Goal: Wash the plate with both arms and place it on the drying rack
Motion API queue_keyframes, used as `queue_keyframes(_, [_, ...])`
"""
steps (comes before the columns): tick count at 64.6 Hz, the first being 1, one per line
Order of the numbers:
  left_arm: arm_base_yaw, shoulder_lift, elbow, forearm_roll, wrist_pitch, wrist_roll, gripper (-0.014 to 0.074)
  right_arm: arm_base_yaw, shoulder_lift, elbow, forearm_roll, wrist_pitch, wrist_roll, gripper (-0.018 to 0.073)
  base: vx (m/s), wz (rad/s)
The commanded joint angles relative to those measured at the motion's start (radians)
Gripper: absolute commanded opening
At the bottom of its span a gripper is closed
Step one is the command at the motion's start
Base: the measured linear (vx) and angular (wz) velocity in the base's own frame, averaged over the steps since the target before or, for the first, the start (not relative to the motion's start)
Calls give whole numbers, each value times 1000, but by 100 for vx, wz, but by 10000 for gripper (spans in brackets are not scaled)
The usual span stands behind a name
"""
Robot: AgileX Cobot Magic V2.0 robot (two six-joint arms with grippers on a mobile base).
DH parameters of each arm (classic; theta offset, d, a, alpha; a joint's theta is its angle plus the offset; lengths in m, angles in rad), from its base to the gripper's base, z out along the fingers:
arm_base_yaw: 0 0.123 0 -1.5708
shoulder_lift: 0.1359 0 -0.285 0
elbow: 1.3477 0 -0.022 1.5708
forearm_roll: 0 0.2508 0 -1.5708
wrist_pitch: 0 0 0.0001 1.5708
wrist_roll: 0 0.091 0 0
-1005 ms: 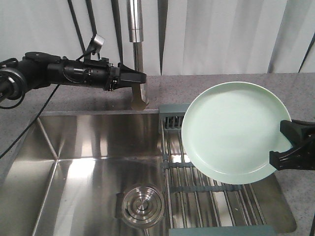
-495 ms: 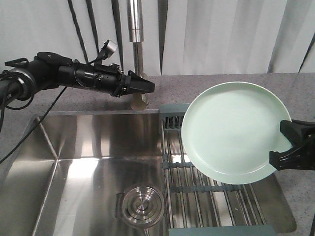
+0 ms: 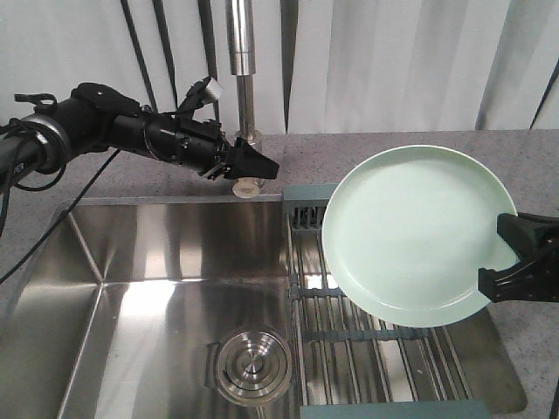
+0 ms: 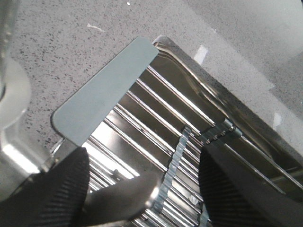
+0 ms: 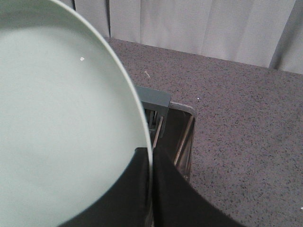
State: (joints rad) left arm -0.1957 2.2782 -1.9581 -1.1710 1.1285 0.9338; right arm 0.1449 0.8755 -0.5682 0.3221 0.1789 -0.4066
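Exterior front-facing view: the plate (image 3: 410, 231) is hanging tilted, its face turned toward the camera, above the drying rack (image 3: 306, 194) and apart from its rods.
Right gripper (image 3: 500, 257): it is pinching the plate's lower right rim, one finger on each face; the right wrist view is showing that rim wedged between the black fingers (image 5: 135, 189).
Left gripper (image 3: 258, 164): it is hovering by the faucet (image 3: 240, 52) base at the back edge of the sink (image 3: 131, 262), well apart from the plate. The left wrist view is showing its pads (image 4: 61, 189) spread wide, gripping nothing, with a metal part of the faucet low between them and the rack beyond.
Handling: the plate is looking stiff, hard and glossy, so probably slippery once wet. Held at one edge, it is likely levering against the pinch and could pivot or slide out. Breakable or not, I cannot tell.
Where to hold: the raised rim is offering the only grip; the side opposite the right gripper is sitting free for the left one.
Sink contents: the basin is showing only the round steel drain strainer (image 3: 253, 367) and no water.
Rack contents: the rods in view are carrying no dishes.
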Motion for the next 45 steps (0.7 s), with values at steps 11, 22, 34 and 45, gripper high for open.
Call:
queue_keyframes(11, [-48, -84, -22, -34, 124, -62, 471, -1, -14, -26, 5, -74, -5, -10, 0, 0])
queue_keyframes(22, [-48, -84, -22, -25, 124, -78, 471, -1, -14, -26, 5, -74, -5, -10, 0, 0])
queue_keyframes(34, [-61, -84, -22, -30, 124, -78, 471, -1, -14, -26, 5, -74, -5, -10, 0, 0])
queue_keyframes(45, [-68, -84, -22, -28, 124, -79, 471, -1, -14, -26, 5, -74, -5, -10, 0, 0])
